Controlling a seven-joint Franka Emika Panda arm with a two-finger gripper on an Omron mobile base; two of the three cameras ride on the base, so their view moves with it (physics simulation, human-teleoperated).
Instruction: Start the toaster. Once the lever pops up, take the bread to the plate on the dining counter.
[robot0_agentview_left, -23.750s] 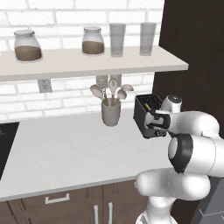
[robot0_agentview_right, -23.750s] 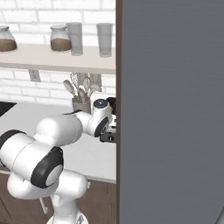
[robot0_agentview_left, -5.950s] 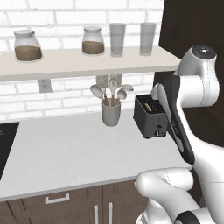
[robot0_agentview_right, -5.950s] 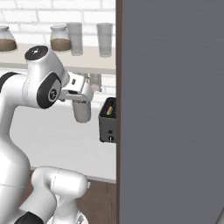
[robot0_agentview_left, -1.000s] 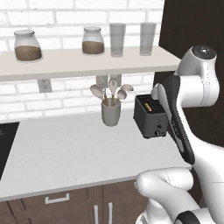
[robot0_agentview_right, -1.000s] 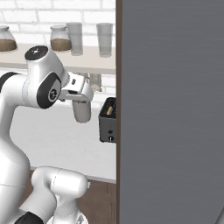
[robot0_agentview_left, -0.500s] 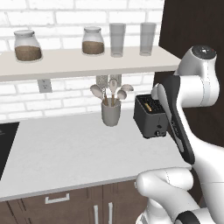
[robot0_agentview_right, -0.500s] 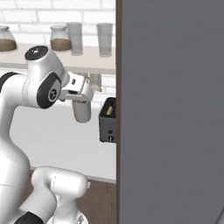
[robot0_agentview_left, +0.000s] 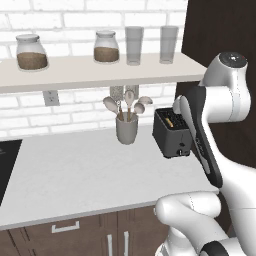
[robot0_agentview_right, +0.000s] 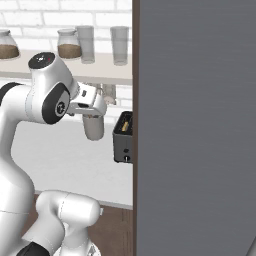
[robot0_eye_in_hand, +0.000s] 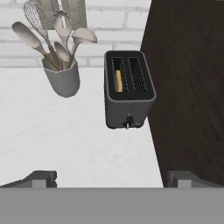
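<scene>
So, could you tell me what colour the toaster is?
Black toaster, clearest in the hand view.

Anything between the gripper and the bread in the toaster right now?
Nothing visible. In the hand view the open gripper looks down at the toaster with only bare worktop between. The bread sits low in the left slot. The utensil crock stands off to the left, the dark cabinet side close on the right.

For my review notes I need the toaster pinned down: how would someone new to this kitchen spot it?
Find the white counter under the brick wall and follow it to its right end, by the dark tall cabinet. There stands the toaster, a black box with two top slots, bread in one; the grey utensil crock beside it holds spoons.
</scene>
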